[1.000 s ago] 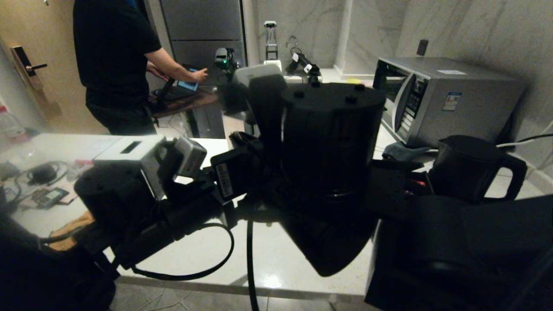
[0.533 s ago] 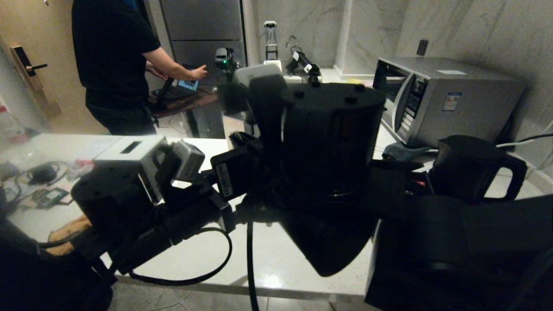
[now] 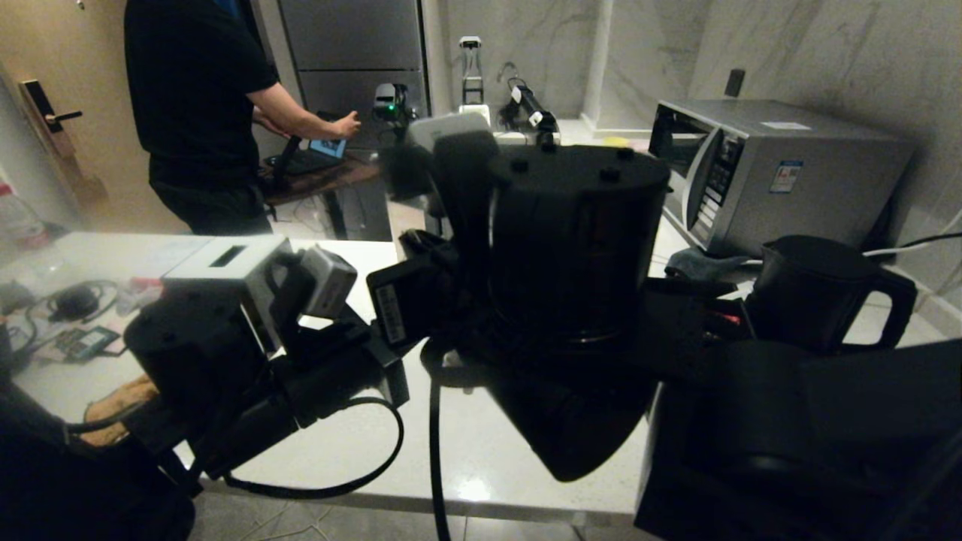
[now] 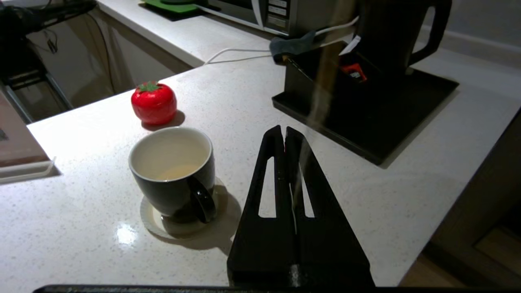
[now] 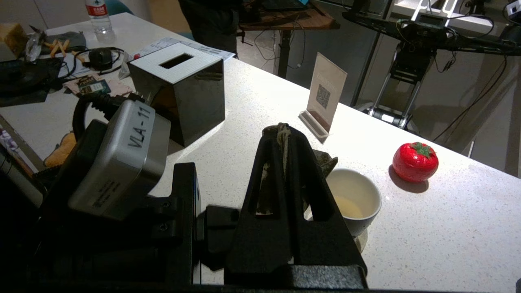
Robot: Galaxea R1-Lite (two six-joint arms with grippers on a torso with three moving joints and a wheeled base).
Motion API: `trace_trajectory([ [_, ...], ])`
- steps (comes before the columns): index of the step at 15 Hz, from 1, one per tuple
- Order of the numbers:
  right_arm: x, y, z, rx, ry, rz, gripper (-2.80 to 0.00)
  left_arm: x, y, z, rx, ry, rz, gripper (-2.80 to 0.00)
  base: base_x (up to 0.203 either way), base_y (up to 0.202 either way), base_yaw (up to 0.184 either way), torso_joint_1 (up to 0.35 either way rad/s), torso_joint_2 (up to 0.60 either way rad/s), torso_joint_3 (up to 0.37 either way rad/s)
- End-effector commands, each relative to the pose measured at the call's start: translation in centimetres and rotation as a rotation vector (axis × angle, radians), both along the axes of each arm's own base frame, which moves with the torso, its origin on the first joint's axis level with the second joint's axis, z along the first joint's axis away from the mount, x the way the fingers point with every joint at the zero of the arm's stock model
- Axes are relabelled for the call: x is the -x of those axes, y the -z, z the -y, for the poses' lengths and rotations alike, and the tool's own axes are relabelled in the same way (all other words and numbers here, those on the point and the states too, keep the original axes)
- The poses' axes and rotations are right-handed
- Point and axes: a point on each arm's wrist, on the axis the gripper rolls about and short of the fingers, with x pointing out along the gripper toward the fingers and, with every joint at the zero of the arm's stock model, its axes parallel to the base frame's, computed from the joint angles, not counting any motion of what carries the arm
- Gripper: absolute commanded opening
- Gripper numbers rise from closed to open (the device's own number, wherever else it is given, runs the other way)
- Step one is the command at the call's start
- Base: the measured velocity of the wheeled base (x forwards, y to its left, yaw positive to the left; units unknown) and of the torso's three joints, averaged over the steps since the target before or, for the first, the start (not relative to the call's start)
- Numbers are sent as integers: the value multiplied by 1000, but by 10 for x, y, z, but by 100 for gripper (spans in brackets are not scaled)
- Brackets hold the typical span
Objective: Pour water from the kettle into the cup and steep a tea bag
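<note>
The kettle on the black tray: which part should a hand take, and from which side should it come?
Probably the big loop handle of the kettle. It is the only part that juts out from the wide body, and its opening is clear for fingers. In the head view it points to the robot's right, away from the cup, so the right hand would best come from that side, level with the loop.

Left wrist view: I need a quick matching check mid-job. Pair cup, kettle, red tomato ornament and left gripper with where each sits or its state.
Things:
1. cup
2. kettle
3. red tomato-shaped ornament
4. left gripper

Places or states:
A. standing on the black tray
B. shut, over the counter beside the cup
C. resting on a white saucer
D. directly on the bare counter, near the cup

Pairs: 1-C, 2-A, 3-D, 4-B
</note>
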Motion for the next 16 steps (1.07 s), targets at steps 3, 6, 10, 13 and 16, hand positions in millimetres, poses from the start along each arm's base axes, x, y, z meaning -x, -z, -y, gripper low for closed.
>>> trace_trajectory([
  [3, 0, 1, 0, 2, 3, 1, -280, 0, -1, 0, 3, 1, 5, -280, 0, 0, 0, 0, 0, 0],
  [6, 0, 2, 0, 5, 3, -1, -280, 1, -1, -1, 4, -1, 7, -280, 0, 0, 0, 0, 0, 0],
  [10, 2, 19, 5, 30, 4, -13, -280, 1, -3, -1, 9, -4, 12, -280, 0, 0, 0, 0, 0, 0],
  [13, 6, 33, 11, 43, 4, -20, -280, 1, -3, -1, 9, -5, 13, -280, 0, 0, 0, 0, 0, 0],
  [16, 8, 48, 16, 56, 5, -26, -280, 2, -3, -1, 9, -4, 12, -280, 0, 0, 0, 0, 0, 0],
])
